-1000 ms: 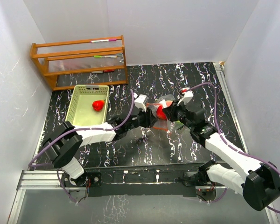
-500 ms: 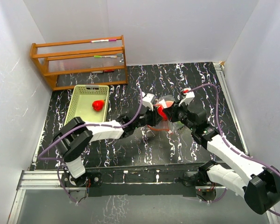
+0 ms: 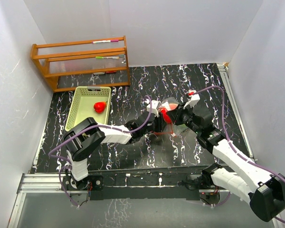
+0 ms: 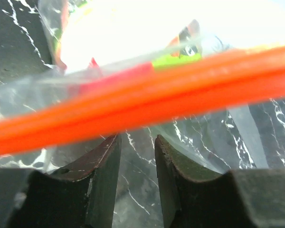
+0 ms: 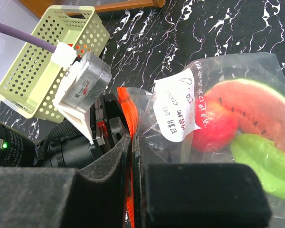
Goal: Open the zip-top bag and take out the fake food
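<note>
The zip-top bag (image 3: 171, 105) lies mid-table, clear and crinkly, with a white label (image 5: 178, 111). Inside it, the fake food shows as a watermelon slice (image 5: 251, 102), a red round fruit (image 5: 213, 130) and a green piece (image 5: 261, 161). My right gripper (image 5: 131, 138) is shut on the bag's red zip strip (image 5: 125, 102). Facing it from the left, my left gripper (image 4: 135, 141) stands at the same edge, its fingers (image 4: 104, 161) a narrow gap apart. The red zip strip (image 4: 156, 90) runs just past the left gripper's tips, and clear film shows behind the gap.
A pale green slotted basket (image 3: 83, 111) at the left holds one red toy piece (image 3: 100, 106). Behind it stands a wooden rack (image 3: 80, 61). White walls close in the black marbled table (image 3: 133, 152) on three sides. Purple cables loop over both arms.
My left arm has reached further right, up to the bag's zip edge. Its jaws narrowed, then widened a little. The right gripper has kept its hold on the strip.
</note>
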### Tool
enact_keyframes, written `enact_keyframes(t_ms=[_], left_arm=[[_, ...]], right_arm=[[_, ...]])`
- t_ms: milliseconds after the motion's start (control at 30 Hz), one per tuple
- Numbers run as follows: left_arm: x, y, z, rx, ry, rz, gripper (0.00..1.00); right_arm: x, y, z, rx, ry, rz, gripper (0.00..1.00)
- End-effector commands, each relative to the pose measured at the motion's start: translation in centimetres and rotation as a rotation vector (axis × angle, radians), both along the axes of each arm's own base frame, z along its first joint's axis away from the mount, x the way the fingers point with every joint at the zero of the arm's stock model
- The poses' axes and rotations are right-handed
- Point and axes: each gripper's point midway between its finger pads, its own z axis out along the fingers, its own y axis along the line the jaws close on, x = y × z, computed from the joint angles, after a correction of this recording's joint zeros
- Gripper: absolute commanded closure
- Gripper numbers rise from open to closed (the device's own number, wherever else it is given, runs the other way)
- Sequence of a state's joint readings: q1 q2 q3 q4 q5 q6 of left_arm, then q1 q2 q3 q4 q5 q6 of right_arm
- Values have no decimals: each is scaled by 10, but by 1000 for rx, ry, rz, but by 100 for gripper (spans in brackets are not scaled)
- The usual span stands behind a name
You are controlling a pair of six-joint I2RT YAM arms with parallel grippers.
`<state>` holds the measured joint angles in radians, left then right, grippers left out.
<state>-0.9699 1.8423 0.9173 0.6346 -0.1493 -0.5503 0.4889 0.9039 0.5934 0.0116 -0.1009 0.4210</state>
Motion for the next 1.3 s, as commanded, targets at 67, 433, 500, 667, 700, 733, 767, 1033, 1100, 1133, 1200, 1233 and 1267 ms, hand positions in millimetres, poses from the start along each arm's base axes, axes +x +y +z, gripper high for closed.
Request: enact_keyframes(t_ms=[67, 433, 500, 667, 700, 733, 767, 1033, 1100, 1133, 1200, 1233, 1267], left_arm=[[21, 0, 40, -45, -103, 77, 56], [29, -8, 18, 5, -117, 78, 16], [32, -10, 15, 14, -126, 79, 15], [35, -19, 5, 34, -120, 61, 15], [35, -21, 3, 28, -117, 54, 15], [35, -22, 3, 22, -117, 52, 15], [34, -24, 4, 12, -119, 49, 14], [36, -28, 14, -52, -158, 43, 25], [36, -29, 16, -62, -159, 41, 32], [35, -32, 18, -67, -158, 32, 37], [33, -36, 17, -72, -153, 9, 43], [31, -38, 16, -72, -153, -4, 45], [30, -39, 15, -71, -151, -16, 45]], right_arm=[[3, 0, 32, 46, -81, -7, 92], [1, 6, 32, 60, -78, 18, 92], [1, 6, 32, 63, -76, 21, 92], [-1, 7, 30, 66, -70, 29, 92], [-1, 7, 29, 64, -69, 30, 92], [-1, 7, 28, 64, -67, 31, 92], [-1, 8, 27, 64, -64, 34, 93], [-3, 12, 18, 71, -44, 52, 92], [-2, 11, 17, 68, -42, 48, 92], [-2, 11, 18, 66, -43, 48, 92], [-1, 10, 18, 62, -44, 42, 92], [-1, 10, 17, 59, -44, 40, 92], [-1, 9, 17, 58, -44, 39, 92]])
